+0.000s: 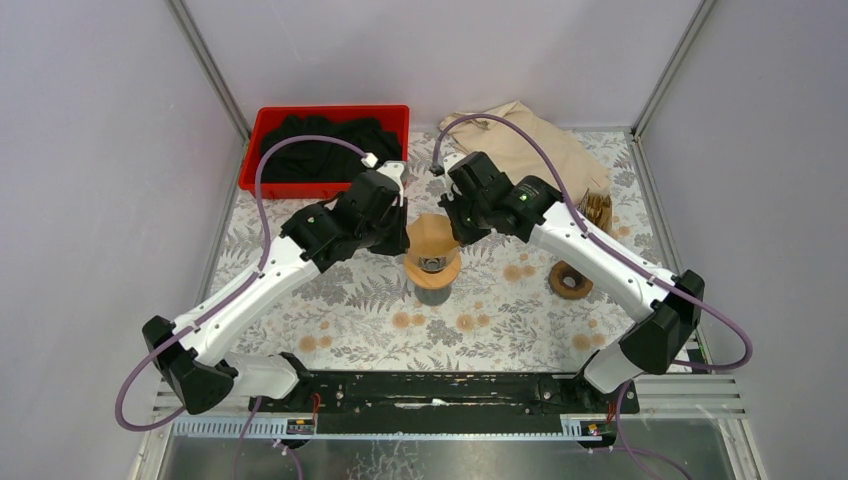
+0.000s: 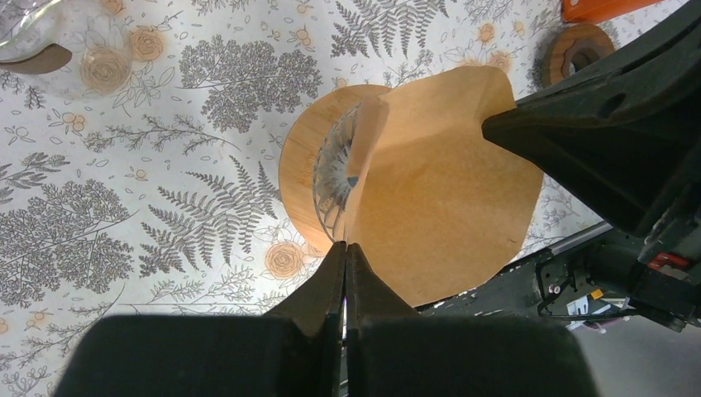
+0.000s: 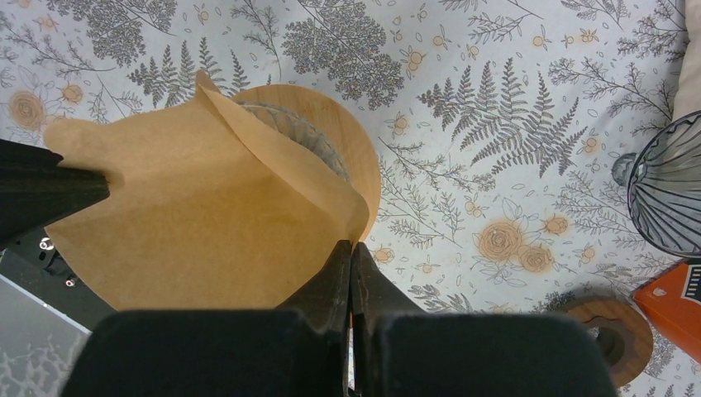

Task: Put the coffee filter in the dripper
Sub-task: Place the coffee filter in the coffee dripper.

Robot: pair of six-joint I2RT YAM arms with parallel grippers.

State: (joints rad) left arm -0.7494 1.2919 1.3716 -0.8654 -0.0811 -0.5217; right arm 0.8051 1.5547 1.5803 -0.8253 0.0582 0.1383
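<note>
A brown paper coffee filter [image 1: 432, 234] hangs opened above the glass dripper with its round wooden collar [image 1: 432, 270], mid-table. My left gripper [image 1: 403, 226] is shut on the filter's left edge; my right gripper [image 1: 455, 226] is shut on its right edge. In the left wrist view the filter [image 2: 438, 207] spreads over the ribbed glass dripper [image 2: 331, 178], with my left gripper [image 2: 345, 246] pinching its rim. In the right wrist view the filter [image 3: 190, 223] covers most of the dripper [image 3: 331, 132], and my right gripper [image 3: 350, 245] pinches its edge.
A red bin [image 1: 330, 120] of black cloth stands at back left. A beige cloth [image 1: 520, 145] lies at back right. A wooden ring [image 1: 571, 280] lies right of the dripper. A glass vessel [image 3: 670, 194] and an orange box [image 3: 674, 302] show in the right wrist view.
</note>
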